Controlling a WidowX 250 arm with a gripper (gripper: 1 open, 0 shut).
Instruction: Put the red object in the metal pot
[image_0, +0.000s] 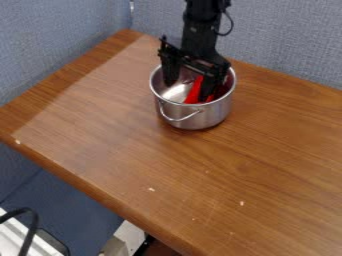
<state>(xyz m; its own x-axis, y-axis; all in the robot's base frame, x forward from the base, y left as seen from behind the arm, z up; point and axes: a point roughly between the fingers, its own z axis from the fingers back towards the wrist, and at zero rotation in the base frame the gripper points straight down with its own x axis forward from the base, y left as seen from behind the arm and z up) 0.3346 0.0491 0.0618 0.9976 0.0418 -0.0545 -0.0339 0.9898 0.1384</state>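
Camera view: red object (197, 91) already inside metal pot (191, 99) near table's (120, 130) far edge; gripper (193, 72) fingers spread, empty.

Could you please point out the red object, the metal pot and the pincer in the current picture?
red object (197, 93), camera view, its visible strip inside the pot.
metal pot (187, 113), camera view, front outer wall.
pincer (191, 80), camera view, midway between its open fingertips.
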